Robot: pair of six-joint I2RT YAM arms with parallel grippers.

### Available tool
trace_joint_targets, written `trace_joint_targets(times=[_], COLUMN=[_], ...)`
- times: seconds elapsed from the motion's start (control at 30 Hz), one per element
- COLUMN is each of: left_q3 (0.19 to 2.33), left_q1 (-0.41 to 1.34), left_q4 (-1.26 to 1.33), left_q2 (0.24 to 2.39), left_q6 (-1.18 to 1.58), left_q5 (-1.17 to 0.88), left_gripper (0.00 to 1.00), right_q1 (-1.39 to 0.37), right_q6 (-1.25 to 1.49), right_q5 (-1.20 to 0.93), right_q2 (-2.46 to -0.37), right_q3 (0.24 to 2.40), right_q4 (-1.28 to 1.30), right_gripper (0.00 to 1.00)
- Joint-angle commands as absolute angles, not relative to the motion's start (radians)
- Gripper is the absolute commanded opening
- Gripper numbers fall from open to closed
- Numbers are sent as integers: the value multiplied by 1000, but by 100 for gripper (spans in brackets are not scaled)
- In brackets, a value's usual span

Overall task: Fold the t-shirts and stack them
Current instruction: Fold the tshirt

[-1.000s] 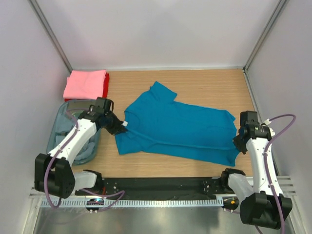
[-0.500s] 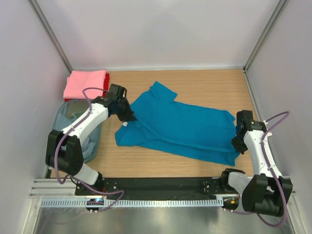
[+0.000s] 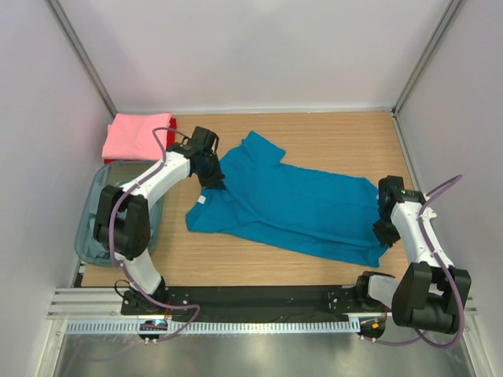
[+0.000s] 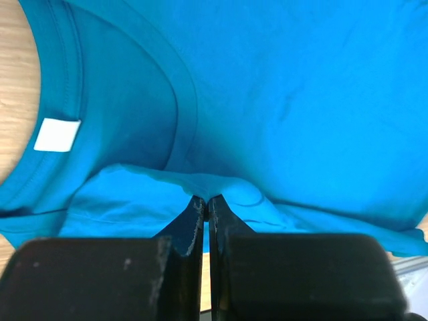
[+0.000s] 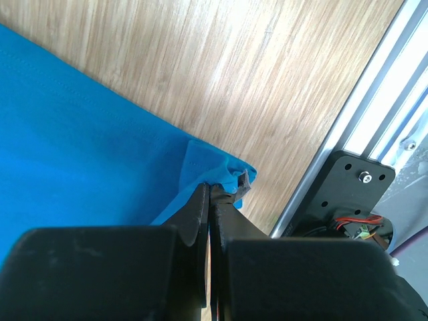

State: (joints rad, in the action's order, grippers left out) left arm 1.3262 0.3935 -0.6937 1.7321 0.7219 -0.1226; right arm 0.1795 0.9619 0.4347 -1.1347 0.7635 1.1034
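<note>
Your left jaws are clenched tight on a small raised fold of the teal t-shirt (image 4: pixel 287 100), just beside the ribbed collar. In the left wrist view the cloth tents up to the tips, and the white neck label (image 4: pixel 57 134) lies off to the left inside the collar. Your right jaws are likewise clamped shut on the teal t-shirt. They pinch a hem corner, which bunches into a little crease at the tips over bare wood. Beyond that corner, the right wrist view shows the aluminium rail (image 5: pixel 374 87) running along the worktop's edge.

From above, you can see the left arm (image 3: pixel 161 177) reaching out over the worktop (image 3: pixel 330 137) to the shirt's collar end. The right arm (image 3: pixel 416 236) bends in to the shirt's near right corner. The teal t-shirt lies spread across the middle of the worktop, collar end to the left and hem to the right. One sleeve points toward the far wall. The cloth is not flat all over: a crease runs lengthwise along its near side.

At the far left corner sits a folded pink t-shirt (image 3: pixel 137 135). It rests on a red t-shirt (image 3: pixel 173 126), of which you see only a strip along the right edge. Just nearer to you than that stack, at the left edge, stands the translucent plastic bin (image 3: pixel 86 232), with the left arm crossing above it. What lies inside the bin is hard to make out.
</note>
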Motion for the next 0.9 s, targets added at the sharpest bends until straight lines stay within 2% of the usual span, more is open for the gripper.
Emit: trace_joint_targets(times=[0.0, 0.23, 0.53, 0.7, 0.77, 0.83, 0.87], left_q3=[1382, 1439, 1480, 1551, 1569, 1609, 1627], left_q1=[394, 394, 394, 394, 394, 396, 396], left_q4=[-742, -796, -844, -940, -966, -1005, -1023], left_q2=[1761, 1818, 1847, 1890, 1894, 1899, 1898], left_q6=[669, 667, 693, 721, 726, 724, 726], left_q5=[-68, -23, 34, 130, 158, 160, 163], left_gripper=[0, 0, 0, 0, 0, 12, 20], right_q1=[179, 179, 179, 179, 179, 179, 179], right_q6=[996, 1017, 951, 933, 916, 908, 899], right_q5=[502, 529, 492, 489, 477, 454, 440], right_q2=[-1160, -1230, -1200, -1221, -1229, -1235, -1239], right_q3=[775, 767, 765, 776, 779, 799, 810], right_q4=[1083, 1086, 980, 966, 957, 959, 960], right_gripper=[1, 1, 1, 1, 4, 10, 18])
